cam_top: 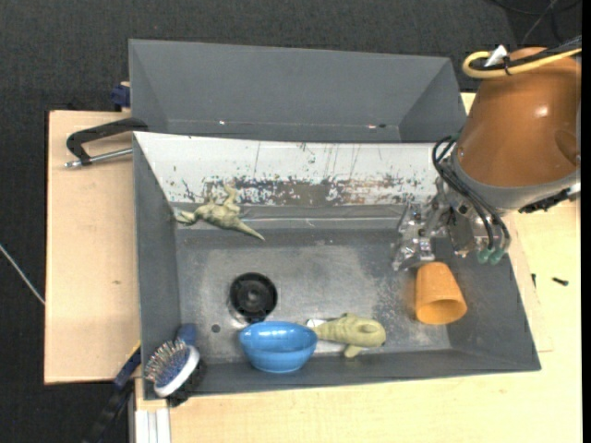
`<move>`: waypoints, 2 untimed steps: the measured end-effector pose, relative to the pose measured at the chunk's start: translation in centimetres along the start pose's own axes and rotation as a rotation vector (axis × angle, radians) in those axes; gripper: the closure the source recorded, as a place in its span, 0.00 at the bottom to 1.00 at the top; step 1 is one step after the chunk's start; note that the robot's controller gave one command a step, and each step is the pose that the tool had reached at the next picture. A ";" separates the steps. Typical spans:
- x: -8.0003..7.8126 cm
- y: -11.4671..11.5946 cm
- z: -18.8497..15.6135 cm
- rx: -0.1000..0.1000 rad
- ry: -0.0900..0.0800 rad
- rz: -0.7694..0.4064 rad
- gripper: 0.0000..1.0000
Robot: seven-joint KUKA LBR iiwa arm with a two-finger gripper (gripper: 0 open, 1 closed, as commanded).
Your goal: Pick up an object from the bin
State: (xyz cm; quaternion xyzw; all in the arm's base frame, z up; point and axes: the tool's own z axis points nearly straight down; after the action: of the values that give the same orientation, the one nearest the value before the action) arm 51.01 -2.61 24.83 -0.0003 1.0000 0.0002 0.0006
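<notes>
The gripper (pixel 417 250) hangs at the right side of the bin (pixel 305 257), just above the narrow end of an orange cup (pixel 437 295). Its metal tip sits close over the cup's upper left edge; contact cannot be judged, and whether it is spread or pressed together cannot be told. Nothing shows in its grasp.

The cup is smooth plastic, tapered, and lies on its side with the wide mouth towards the front wall. Left of the cup lies a pale green rubbery toy animal (pixel 352 332), touching a glossy blue bowl (pixel 277 346) further left. Beyond the bowl, well left of the cup, sits a black round disc (pixel 252 293). Far up-left of the cup, a spindly yellowish lizard (pixel 220 214) rests against the scratched back wall. A bristly brush (pixel 172 367) lies in the front-left corner, farthest from the cup.
</notes>
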 end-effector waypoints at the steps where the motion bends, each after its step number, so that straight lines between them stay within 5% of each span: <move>1: -1.5 -1.6 9.4 -0.001 0.007 -0.131 1.00; 2: -1.6 -1.5 9.0 0.000 0.000 -0.131 0.00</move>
State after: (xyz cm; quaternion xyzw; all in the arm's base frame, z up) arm 52.63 -4.15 15.80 -0.0660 0.9978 0.0002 0.0008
